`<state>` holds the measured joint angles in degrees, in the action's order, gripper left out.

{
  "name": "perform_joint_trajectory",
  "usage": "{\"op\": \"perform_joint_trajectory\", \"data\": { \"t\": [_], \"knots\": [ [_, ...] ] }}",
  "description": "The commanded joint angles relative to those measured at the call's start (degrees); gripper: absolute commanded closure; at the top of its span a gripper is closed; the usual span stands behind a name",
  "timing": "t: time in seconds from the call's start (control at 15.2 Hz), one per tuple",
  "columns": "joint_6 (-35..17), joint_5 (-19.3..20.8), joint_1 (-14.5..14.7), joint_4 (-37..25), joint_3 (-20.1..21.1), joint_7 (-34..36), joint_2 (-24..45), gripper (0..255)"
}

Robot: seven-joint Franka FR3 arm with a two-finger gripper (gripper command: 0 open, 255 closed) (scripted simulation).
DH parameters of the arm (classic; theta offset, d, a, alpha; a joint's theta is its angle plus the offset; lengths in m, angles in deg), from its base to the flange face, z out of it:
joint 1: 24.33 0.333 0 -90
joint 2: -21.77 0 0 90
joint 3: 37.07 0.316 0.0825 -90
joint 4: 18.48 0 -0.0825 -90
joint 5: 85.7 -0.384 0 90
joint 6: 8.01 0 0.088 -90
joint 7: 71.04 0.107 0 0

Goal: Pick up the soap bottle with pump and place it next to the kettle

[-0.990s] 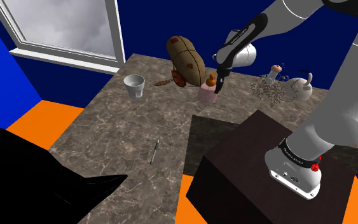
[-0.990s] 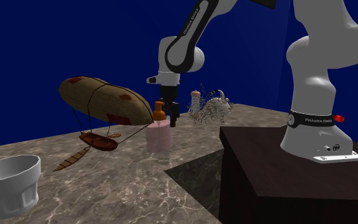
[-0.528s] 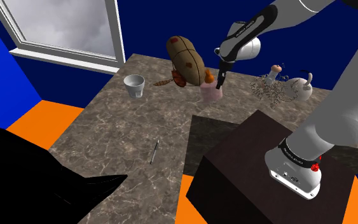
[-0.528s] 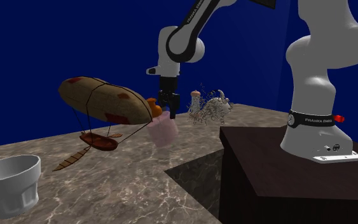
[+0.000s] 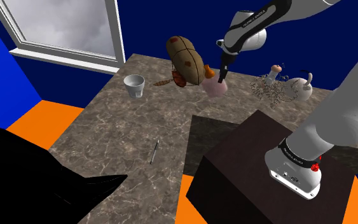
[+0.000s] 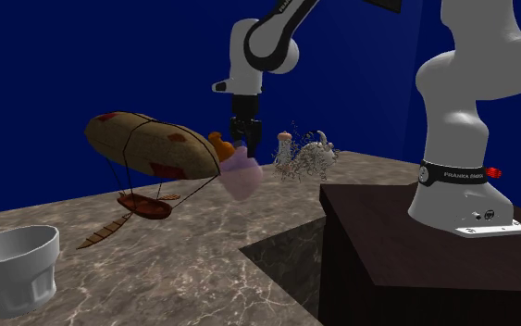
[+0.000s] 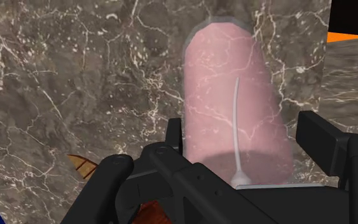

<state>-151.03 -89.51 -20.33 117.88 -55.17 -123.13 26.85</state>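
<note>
A brown marbled counter (image 5: pixel 107 133) was seen set against dark blue walls, with a window (image 5: pixel 69 25) at the shoulder view's upper left and an orange floor below. The pink soap bottle (image 5: pixel 215 86) with its orange pump was held clear of the counter near the far edge, clasped between the two fingers (image 7: pixel 174 137) of the black gripper (image 5: pixel 222 76), which were pressed against its sides. In the second exterior view the bottle (image 6: pixel 240 173) was shown tilted, its pump leaned toward a brown model airship (image 6: pixel 152 148) just beside it, and the gripper (image 6: pixel 241 139) was seen lifting it from above. The airship (image 5: pixel 185 57) was placed on the shoulder view's left of the bottle. The pale kettle (image 5: pixel 297 89) was found well apart on that view's right, and a tangle of thin wire (image 5: pixel 265 89) with a small bottle (image 5: pixel 274 70) was set between the two. A white cup (image 5: pixel 134 86) and a thin rod (image 5: pixel 153 153) were left on the nearer counter. The dark box stand (image 5: pixel 254 165) was seen at the lower right, and a black area (image 5: pixel 31 178) at the lower left.
</note>
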Motion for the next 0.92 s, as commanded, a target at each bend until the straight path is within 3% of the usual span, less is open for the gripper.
{"op": "perform_joint_trajectory", "data": {
  "t": [0.0, 0.86],
  "knots": [
    [1.36, 0.64, 0.09, -0.46, -0.08, 0.41, -1.19, 255],
    [11.46, 4.16, 0.20, -3.82, -0.19, 3.04, -8.32, 255]
  ]
}}
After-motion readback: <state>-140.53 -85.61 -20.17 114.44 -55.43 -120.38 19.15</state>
